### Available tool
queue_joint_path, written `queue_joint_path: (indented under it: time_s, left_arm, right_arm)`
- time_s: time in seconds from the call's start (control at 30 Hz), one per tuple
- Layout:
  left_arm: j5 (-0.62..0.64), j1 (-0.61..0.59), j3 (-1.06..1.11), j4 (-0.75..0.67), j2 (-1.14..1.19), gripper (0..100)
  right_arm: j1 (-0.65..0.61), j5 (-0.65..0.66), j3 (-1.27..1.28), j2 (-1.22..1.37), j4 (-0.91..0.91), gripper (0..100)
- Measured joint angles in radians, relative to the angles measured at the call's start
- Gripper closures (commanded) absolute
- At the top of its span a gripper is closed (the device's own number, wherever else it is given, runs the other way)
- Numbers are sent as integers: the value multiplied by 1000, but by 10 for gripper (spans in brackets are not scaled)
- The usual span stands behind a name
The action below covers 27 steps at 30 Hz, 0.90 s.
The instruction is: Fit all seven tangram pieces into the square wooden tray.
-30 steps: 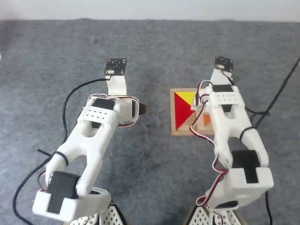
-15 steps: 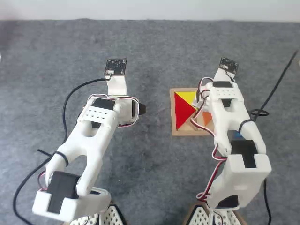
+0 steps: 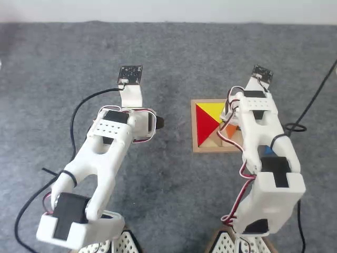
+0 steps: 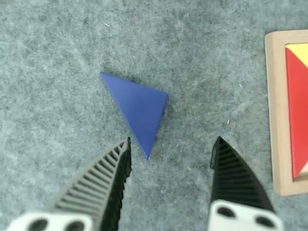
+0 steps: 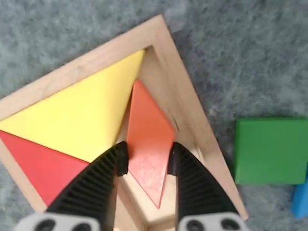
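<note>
The square wooden tray (image 3: 196, 126) lies under my right arm, with a red triangle (image 3: 205, 124) and a yellow triangle (image 3: 211, 109) in it. In the right wrist view my right gripper (image 5: 147, 158) is shut on an orange piece (image 5: 150, 144), which is over the tray (image 5: 187, 110) beside the yellow triangle (image 5: 82, 120) and the red triangle (image 5: 43, 166). My left gripper (image 4: 171, 150) stands open over the carpet, just short of a blue triangle (image 4: 137, 107) lying flat. The tray's edge (image 4: 272, 110) is off to one side of it.
A green square (image 5: 269, 151) and part of a blue piece (image 5: 301, 199) lie on the grey carpet just outside the tray. A blue piece (image 3: 267, 151) peeks out beside the right arm. Cables trail near both arm bases.
My right arm has barely moved over the tray, but its gripper has closed on the orange piece. The left arm has stayed put.
</note>
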Motion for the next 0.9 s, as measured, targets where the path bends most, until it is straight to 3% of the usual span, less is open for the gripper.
queue_joint_path:
  time_s: [0.23, 0.37, 0.47, 0.8, 0.9]
  left_arm:
    - [0, 0, 0, 0, 0, 746]
    - [0, 0, 0, 0, 0, 746]
    - [0, 0, 0, 0, 0, 746]
    - [0, 0, 0, 0, 0, 746]
    - [0, 0, 0, 0, 0, 746]
  right_arm:
    - [-5, 110, -12, -152, 138, 981]
    - [-3, 241, -12, -221, 187, 980]
    - [-8, 431, -12, -230, 198, 979]
    - [-17, 1293, -29, -232, 196, 979]
    - [-34, 1422, -29, -232, 190, 979]
